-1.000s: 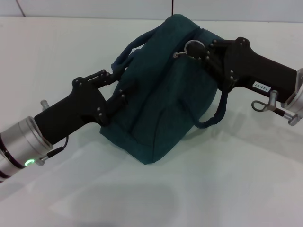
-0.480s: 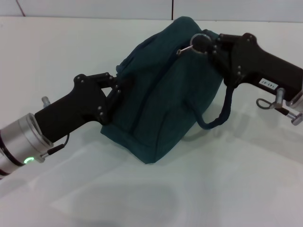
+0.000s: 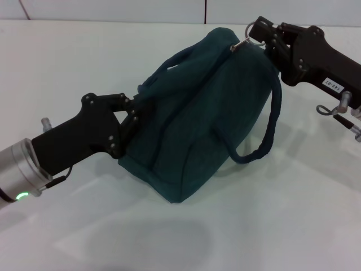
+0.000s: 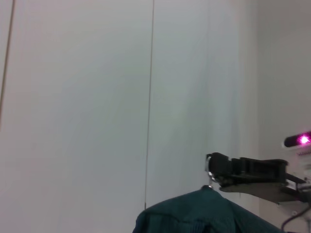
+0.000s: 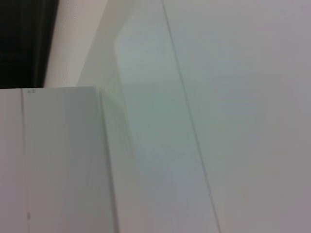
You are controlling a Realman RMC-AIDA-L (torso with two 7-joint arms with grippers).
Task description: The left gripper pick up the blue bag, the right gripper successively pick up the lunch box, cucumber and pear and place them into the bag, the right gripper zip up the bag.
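Note:
The blue bag point(image 3: 197, 113) lies on the white table point(image 3: 67, 62), stretched between both arms. Its near-left end is pinched by my left gripper point(image 3: 132, 110), which is shut on the fabric just below one handle point(image 3: 169, 65). At the bag's far-right top corner my right gripper point(image 3: 258, 29) is shut on the metal zipper pull point(image 3: 243, 42). The other handle point(image 3: 268, 130) hangs in a loop down the right side. In the left wrist view the bag's top point(image 4: 204, 216) shows with the right gripper point(image 4: 214, 170) above it. The lunch box, cucumber and pear are out of view.
A dark seam point(image 3: 205, 11) runs up the wall behind the table. The right wrist view holds only pale wall and a dark corner point(image 5: 24, 43).
My right gripper has travelled up and to the right along the bag's top with the zipper pull. The bag has stretched out, and the left gripper has slid slightly down and left.

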